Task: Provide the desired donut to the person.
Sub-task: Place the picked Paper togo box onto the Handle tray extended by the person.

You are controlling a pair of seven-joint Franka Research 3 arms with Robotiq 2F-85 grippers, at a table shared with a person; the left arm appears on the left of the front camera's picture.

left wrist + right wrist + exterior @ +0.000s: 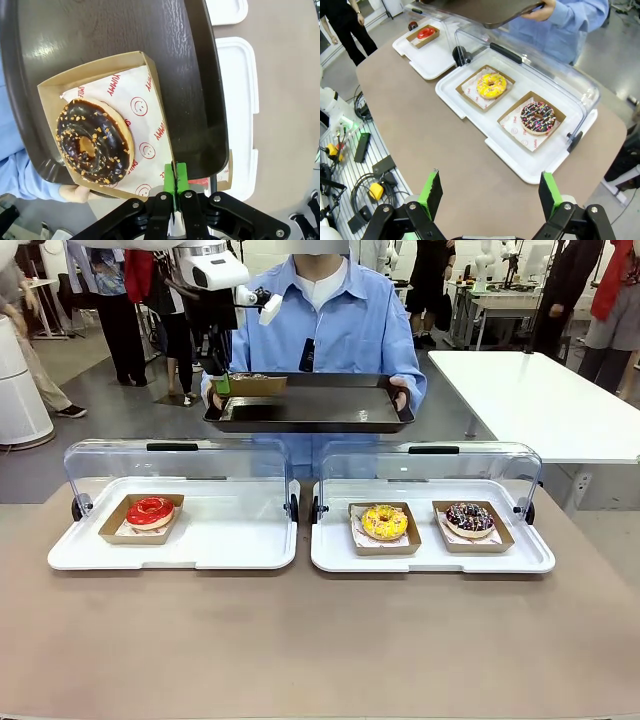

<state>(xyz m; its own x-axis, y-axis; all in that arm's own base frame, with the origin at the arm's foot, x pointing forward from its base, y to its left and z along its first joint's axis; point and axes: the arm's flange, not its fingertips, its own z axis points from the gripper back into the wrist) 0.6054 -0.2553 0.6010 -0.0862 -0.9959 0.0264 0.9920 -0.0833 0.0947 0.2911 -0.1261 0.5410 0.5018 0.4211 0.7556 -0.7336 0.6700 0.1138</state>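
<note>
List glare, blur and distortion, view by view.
Front view: sharp, evenly lit, with pale reflections on the left lid. Left wrist view: a bright glare patch on the dark tray and small highlights on the glazed donut in its box. Right wrist view: the wide-angle lens bows the edges of the table, and glare streaks the right lid.

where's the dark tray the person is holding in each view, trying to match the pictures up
front view: dark tray sits upper centre, held level in front of the blue shirt.
left wrist view: the tray spans the upper left, with the donut box held over it.
right wrist view: its upper side shows at the top edge, centre.
shared landmark: the person's light blue sleeve beside the tray.
</note>
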